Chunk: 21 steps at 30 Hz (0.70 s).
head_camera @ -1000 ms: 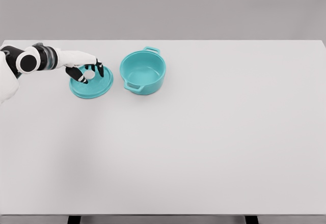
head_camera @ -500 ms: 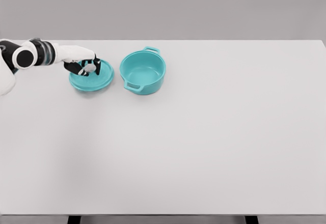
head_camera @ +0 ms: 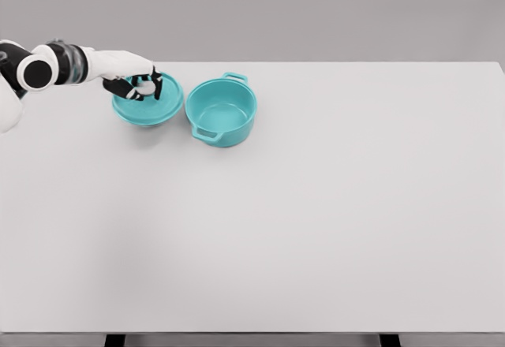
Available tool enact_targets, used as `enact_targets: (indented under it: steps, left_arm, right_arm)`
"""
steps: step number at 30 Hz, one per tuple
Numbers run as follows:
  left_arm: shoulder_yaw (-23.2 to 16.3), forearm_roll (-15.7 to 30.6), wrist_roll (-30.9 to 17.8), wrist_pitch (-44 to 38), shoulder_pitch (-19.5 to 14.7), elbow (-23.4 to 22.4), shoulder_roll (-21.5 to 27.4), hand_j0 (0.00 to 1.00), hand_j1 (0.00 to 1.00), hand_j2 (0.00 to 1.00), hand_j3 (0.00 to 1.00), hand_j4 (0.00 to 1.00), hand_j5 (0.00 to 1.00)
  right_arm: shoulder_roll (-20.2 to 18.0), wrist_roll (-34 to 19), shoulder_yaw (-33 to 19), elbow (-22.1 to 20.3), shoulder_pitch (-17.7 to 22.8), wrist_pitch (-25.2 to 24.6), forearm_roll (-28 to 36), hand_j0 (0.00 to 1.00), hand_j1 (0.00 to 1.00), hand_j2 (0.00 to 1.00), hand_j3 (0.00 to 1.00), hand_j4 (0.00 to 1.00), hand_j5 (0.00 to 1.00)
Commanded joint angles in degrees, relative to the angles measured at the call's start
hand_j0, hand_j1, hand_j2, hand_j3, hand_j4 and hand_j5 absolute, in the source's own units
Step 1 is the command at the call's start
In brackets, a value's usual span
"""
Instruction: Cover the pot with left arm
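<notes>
We find the left hand (head_camera: pixel 136 85) at the far left of the table (head_camera: pixel 316 221), its dark fingers (head_camera: pixel 122 88) curled around the pale knob on top of the teal lid (head_camera: pixel 150 109). The hand is closed on that knob and holding the lid. The lid appears to be clear of the table, judging by the soft shadow beneath it, though we cannot confirm the gap. It sits just to the left of the teal pot (head_camera: pixel 222 111), near it but not over it. The pot stands upright and uncovered, one handle toward the far side and one toward the near side, with nothing visible inside.

In our judgement the step in hand is the carry. To do it well, the lid should be raised above the pot's rim before moving right, so that its edge does not strike the pot's left wall and push the pot along. The lid should be kept level, centred over the opening, then lowered straight down before the fingers release the knob.

The right arm is not in view.

The table is plain white, smooth and matt, and two dark supports show under its near edge. Behind it we see only a plain grey wall.
</notes>
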State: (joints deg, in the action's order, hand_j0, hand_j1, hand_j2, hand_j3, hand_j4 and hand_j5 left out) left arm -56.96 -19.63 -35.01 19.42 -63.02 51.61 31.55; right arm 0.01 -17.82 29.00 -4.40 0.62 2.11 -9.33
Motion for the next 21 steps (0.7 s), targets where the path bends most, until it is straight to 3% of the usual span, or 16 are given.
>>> enact_targets:
  steps: [1,11,21]
  left_arm:
    - [0.09,0.12,0.01,-0.17,0.00,0.86,-0.17,0.45,0.45,0.45,0.45,0.45,0.45]
    - [0.09,0.12,0.01,-0.52,-1.32,2.97,-1.14,0.45,0.45,0.45,0.45,0.45,0.45]
    - [0.09,0.12,0.01,-0.79,-1.41,2.97,-6.50,0.46,0.46,0.46,0.46,0.46,0.46]
  right_arm:
    - [-0.01,-0.02,0.01,0.00,0.00,0.00,0.02,1.00,1.00,1.00,1.00,1.00,1.00]
    - [-0.01,-0.02,0.01,0.00,0.00,0.00,0.02,1.00,1.00,1.00,1.00,1.00,1.00]
    - [-0.01,-0.02,0.01,0.00,0.00,0.00,0.02,1.00,1.00,1.00,1.00,1.00,1.00]
